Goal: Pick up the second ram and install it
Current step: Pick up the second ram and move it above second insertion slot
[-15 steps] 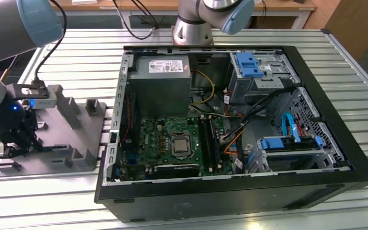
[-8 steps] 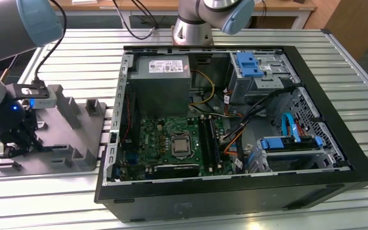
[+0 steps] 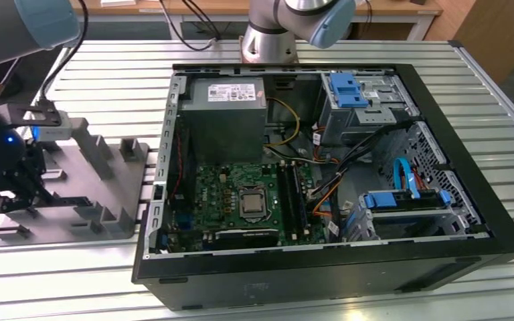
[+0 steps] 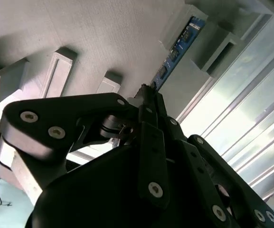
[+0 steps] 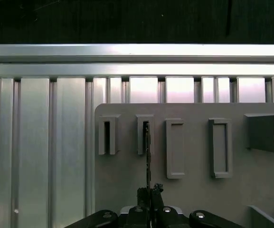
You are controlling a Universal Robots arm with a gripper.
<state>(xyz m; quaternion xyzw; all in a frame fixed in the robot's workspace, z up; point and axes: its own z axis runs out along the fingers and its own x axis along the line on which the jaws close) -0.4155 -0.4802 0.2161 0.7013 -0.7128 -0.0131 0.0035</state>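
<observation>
With my gripper (image 5: 149, 191) clamped near the middle of the second ram (image 4: 175, 51), which stands on edge in a slot of the grey fixture (image 5: 193, 190), well apart from the motherboard (image 3: 225, 194), pickup appears begun and installation not yet done.

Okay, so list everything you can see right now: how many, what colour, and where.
second ram: one, blue-green, on edge in the fixture
fixture: one, grey, on the table at the exterior view's left
computer case: one, black, open, mid-table
motherboard: one, green, inside the case
power supply: one, grey, inside the case
drive brackets: two, blue, inside the case, towards the exterior view's right
table: one, silver, slatted
arm: one, silver-grey, base at the table's far edge
pincer: one, black, closed on the second ram
</observation>
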